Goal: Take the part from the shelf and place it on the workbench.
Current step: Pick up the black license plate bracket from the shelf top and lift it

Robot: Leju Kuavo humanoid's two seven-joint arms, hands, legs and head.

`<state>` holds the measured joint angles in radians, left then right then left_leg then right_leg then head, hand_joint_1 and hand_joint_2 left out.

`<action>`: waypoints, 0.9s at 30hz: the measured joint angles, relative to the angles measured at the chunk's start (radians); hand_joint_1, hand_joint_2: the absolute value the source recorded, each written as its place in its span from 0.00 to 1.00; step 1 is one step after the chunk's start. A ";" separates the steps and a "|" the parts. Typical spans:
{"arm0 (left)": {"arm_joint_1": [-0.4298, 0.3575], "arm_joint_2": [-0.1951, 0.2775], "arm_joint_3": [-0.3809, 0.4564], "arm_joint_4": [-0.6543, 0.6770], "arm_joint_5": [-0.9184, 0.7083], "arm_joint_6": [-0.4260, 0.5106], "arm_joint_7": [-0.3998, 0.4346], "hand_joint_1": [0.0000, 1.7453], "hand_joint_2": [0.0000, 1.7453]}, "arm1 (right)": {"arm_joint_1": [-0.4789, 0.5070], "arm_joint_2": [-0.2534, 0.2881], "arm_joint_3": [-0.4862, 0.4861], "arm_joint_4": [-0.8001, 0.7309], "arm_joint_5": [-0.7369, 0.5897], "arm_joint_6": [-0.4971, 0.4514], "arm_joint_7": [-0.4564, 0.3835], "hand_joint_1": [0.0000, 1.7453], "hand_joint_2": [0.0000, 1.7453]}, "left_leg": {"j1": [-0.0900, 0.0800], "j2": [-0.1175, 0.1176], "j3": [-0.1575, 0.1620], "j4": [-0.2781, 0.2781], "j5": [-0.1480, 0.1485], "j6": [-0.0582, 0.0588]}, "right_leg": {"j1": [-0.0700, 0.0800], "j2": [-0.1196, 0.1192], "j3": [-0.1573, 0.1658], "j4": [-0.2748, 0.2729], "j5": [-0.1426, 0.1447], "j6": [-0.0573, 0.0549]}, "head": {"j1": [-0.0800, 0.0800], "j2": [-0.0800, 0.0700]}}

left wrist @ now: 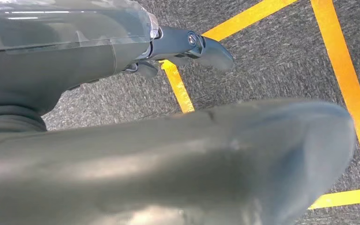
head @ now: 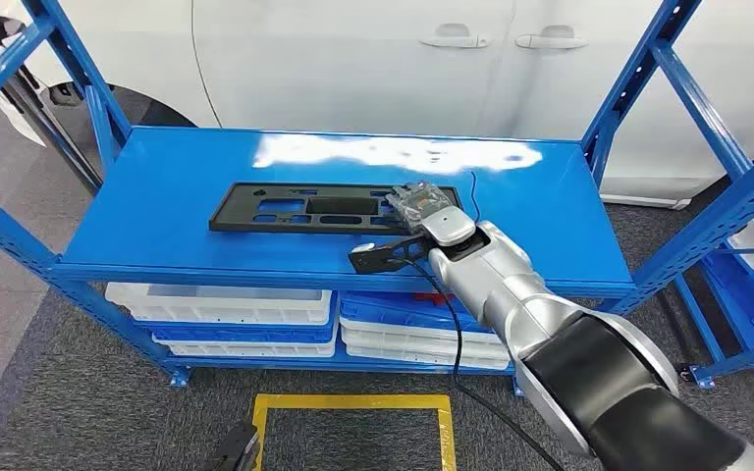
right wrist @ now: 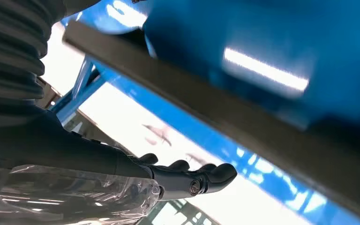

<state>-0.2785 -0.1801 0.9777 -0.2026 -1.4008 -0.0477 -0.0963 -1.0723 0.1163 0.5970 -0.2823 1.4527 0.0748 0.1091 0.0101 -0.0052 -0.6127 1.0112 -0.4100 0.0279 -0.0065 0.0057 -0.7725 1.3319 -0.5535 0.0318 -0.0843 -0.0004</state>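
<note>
The flat black rectangular plastic frame part with cutouts (head: 304, 208) lies on the blue metal shelf (head: 177, 177). The right hand (head: 422, 201) rests over its right end, fingers extended in the wrist view; whether it grips is unclear. The left hand (left wrist: 187, 47) hangs, holding nothing.

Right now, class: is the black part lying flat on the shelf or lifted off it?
Lying flat: the black part rests on the blue shelf, right hand at its end.

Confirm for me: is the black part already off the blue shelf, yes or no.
No. In the head view the black part lies flat on the blue shelf, with the right hand at its right end.
</note>
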 joint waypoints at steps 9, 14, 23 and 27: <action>-0.001 0.000 0.000 0.000 0.004 -0.001 -0.001 0.00 0.00 | -0.004 -0.008 0.000 0.000 -0.005 -0.019 -0.022 0.82 1.00 | -0.006 0.000 -0.003 0.007 -0.009 -0.025 | 0.008 0.001 0.147 -0.316 0.139 -0.034 | 0.000 0.000; 0.000 0.000 0.000 0.000 0.005 -0.002 -0.004 0.00 0.00 | -0.004 -0.007 0.000 -0.002 -0.004 -0.040 -0.039 0.80 1.00 | -0.002 0.000 -0.096 0.220 -0.122 -0.047 | 0.003 -0.001 0.156 -0.325 0.142 -0.054 | 0.000 0.000; 0.001 0.001 0.000 0.000 0.006 -0.003 -0.012 0.00 0.00 | -0.012 -0.007 0.000 -0.008 -0.002 -0.061 -0.047 0.88 1.00 | -0.005 -0.001 -0.001 0.015 -0.012 -0.028 | 0.009 0.004 0.157 -0.312 0.130 -0.035 | 0.000 0.000; -0.001 0.001 0.000 0.000 0.007 -0.003 -0.013 0.00 0.00 | -0.014 -0.008 -0.007 -0.009 -0.024 -0.078 -0.073 0.94 1.00 | 0.000 0.002 0.003 0.001 -0.002 -0.004 | 0.006 0.002 0.131 -0.252 0.087 -0.014 | 0.000 0.000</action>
<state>-0.2797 -0.1790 0.9777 -0.2026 -1.3936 -0.0507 -0.1095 -1.0859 0.1088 0.5899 -0.2911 1.4290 -0.0028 0.0366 0.0104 -0.0036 -0.6095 1.0122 -0.4115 0.0235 -0.0010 0.0078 -0.6415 1.0798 -0.4669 0.0174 -0.0842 -0.0004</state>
